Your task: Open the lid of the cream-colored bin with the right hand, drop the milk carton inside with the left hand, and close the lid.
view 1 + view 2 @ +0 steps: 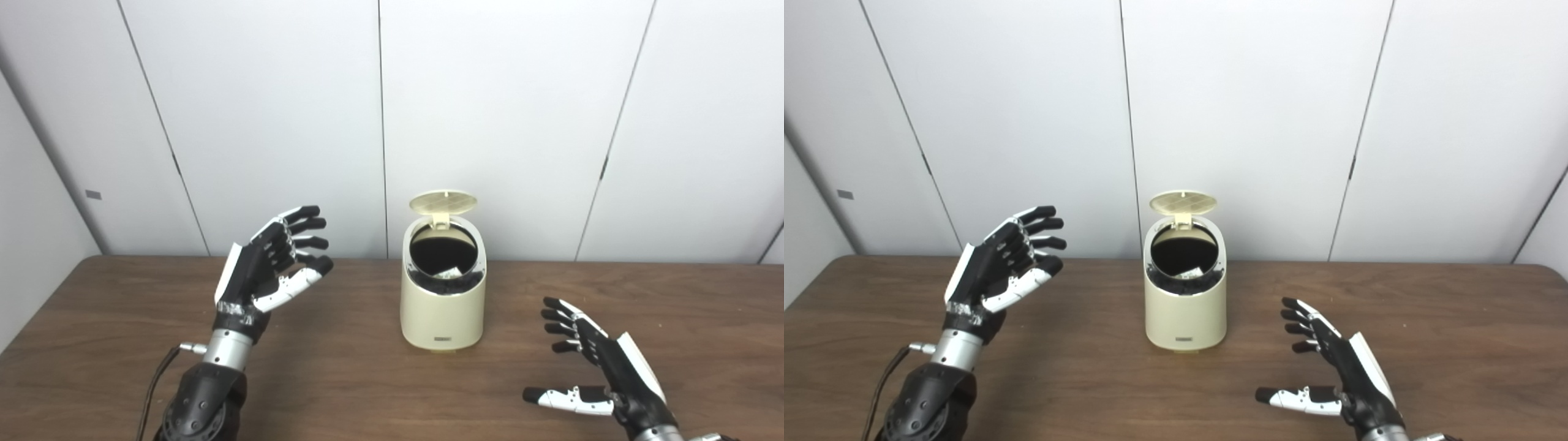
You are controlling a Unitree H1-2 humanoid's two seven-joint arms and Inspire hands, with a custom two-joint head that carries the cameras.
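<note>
**Operator:** Dark brown wood-grain tabletop (343, 380) fills the near field. Closest to me is my right hand (603, 364), black and white, low over the table at the right, fingers spread apart and holding nothing, thumb stretched out toward the left.

**Colleague:** And the other arm?

**Operator:** My left hand (269, 263) is raised above the table on the left, palm turned toward the middle, fingers apart and empty. A black cable (153, 386) runs down beside its forearm.

**Colleague:** Where is the bin?

**Operator:** The cream-colored rounded plastic bin (442, 312) stands upright on the table between the two hands, farther back than the right hand and clear of both. Its round cream lid (443, 203) is tipped up on the rear hinge, so the dark mouth is open.

**Colleague:** The carton?

**Operator:** I see a small pale corner of the milk carton (450, 272) inside, low in the black liner at the front of the opening. Most of it is hidden.

**Colleague:** Behind that?

**Operator:** Plain white wall panels (502, 110) with thin vertical seams.
</note>
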